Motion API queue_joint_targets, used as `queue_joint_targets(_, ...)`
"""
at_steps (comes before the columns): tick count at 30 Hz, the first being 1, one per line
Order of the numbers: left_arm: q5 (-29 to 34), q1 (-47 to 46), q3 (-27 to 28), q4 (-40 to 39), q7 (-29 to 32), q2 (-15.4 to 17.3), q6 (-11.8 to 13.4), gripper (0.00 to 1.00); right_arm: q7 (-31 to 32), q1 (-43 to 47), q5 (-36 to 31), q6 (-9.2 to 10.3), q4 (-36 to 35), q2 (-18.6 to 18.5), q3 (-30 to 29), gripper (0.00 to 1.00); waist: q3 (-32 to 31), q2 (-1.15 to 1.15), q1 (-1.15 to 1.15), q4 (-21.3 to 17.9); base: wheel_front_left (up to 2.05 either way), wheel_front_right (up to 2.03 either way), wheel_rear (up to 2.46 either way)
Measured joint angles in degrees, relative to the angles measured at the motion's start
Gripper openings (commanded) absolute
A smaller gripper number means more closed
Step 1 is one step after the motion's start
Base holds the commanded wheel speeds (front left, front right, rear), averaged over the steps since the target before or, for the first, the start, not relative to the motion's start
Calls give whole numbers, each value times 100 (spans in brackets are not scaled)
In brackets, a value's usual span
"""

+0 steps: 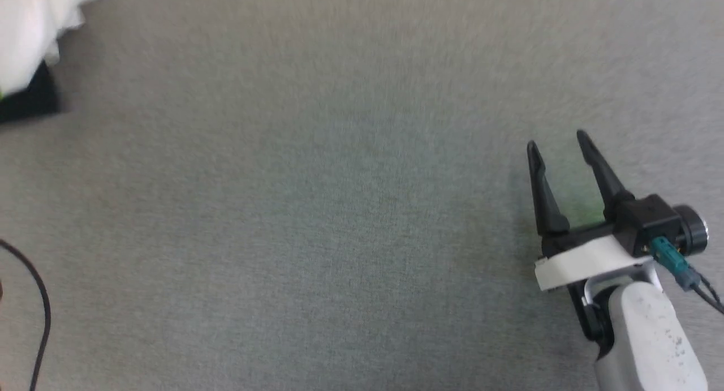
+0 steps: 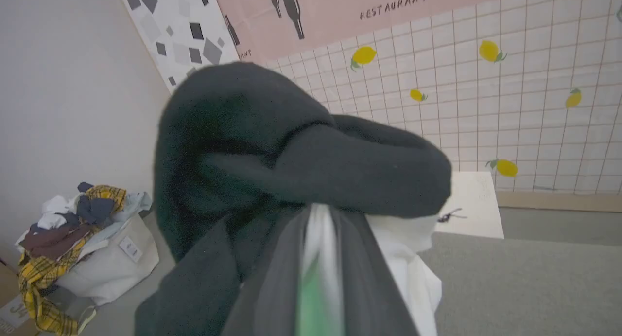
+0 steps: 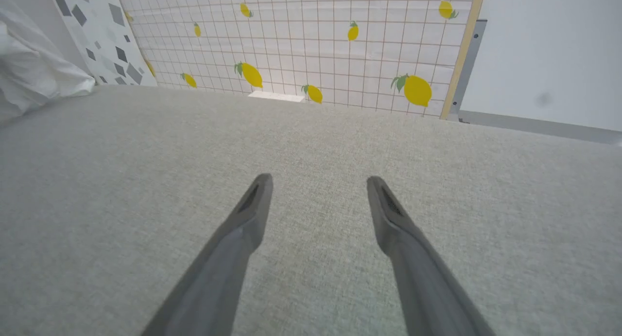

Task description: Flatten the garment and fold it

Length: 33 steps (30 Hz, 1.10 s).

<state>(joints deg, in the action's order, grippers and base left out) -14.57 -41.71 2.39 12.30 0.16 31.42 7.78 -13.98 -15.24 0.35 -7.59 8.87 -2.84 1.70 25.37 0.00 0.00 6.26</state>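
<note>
The garment (image 2: 291,151) hangs bunched right in front of the left wrist camera. Its black sleeve is draped over the fingers and white cloth (image 2: 408,258) falls below it. My left gripper (image 2: 318,238) has its two grey fingers pressed close together with white cloth pinched between them; the tips are hidden under the sleeve. In the head view a white and black edge of the garment (image 1: 34,34) lies at the top left corner. My right gripper (image 1: 557,142) hovers over bare grey surface at the right, open and holding nothing (image 3: 318,185). White cloth of the garment (image 3: 34,78) shows far to its left.
The work surface is grey felt-like cloth (image 1: 339,210). A white bag heaped with mixed clothes (image 2: 73,238) stands on the floor by the wall. A lemon-patterned tiled wall (image 3: 340,34) runs behind. A pale board (image 2: 474,204) lies beyond the garment. A black cable (image 1: 39,312) curves at the lower left.
</note>
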Motion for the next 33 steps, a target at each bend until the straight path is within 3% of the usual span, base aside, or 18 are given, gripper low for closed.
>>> queue_joint_targets(5, 314, -658, -564, -308, -456, -82, -188, 0, -20, 214, 159, -1, 176, 2, -27, 100, -689, 0, 0, -88, 0, 0, 0)
queue_joint_targets(9, 350, -1096, -989, -572, -487, -411, -326, 0, -32, 297, 243, 0, 231, 0, -47, 100, -1144, 0, 0, -229, 0, 0, 0)
queue_joint_targets(15, 182, -1619, -1600, -545, -487, -1216, -577, 0, -52, 361, 292, 0, 290, 0, -13, 100, -1593, 0, 0, -695, 0, 0, 0)
queue_joint_targets(21, -63, -1580, -2267, -93, -402, -2039, -750, 0, -33, 468, 292, 0, 270, -2, -59, 100, -1789, 0, 0, -1298, 0, 0, 0)
queue_joint_targets(25, -341, -1093, -2530, 548, -16, -2414, -780, 0, -15, 474, 296, 0, 253, -2, -94, 100, -1840, 0, 0, -1661, 0, 0, 0)
queue_joint_targets(33, -556, -17, -3259, 2276, 1566, -2605, -880, 0, -13, 474, 366, 0, 220, -5, -30, 100, -1799, 0, 0, -2162, 0, 0, 0)
